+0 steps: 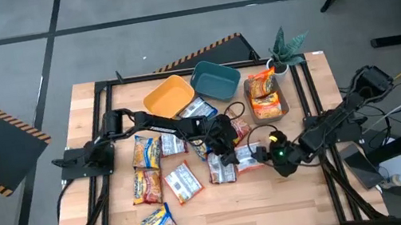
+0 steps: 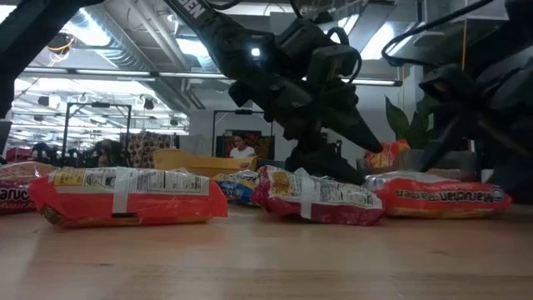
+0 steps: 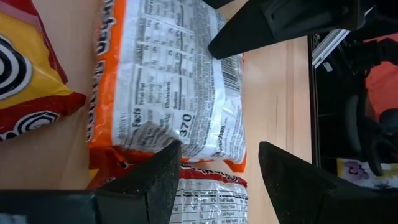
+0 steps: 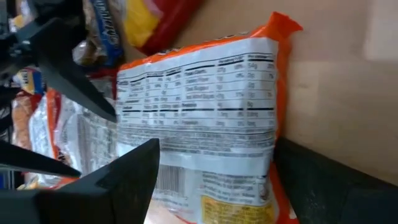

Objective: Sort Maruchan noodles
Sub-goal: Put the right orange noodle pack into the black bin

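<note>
Three bins (image 1: 168, 96) stand on the surface (image 1: 280, 205): yellow, teal, grey. About ten noodle packets (image 1: 183, 183) lie loose; two more fill the grey bin. One plant (image 1: 285, 48).

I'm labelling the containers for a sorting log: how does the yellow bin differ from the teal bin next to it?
Colour: the yellow bin is orange-yellow, the teal bin blue-green. Position: the yellow bin sits on the left arm's side, the teal bin toward the right arm's side and slightly nearer the table's far edge. Pose: each is turned at a different angle. Both are rounded rectangular open bins, side by side, and appear empty.
</note>
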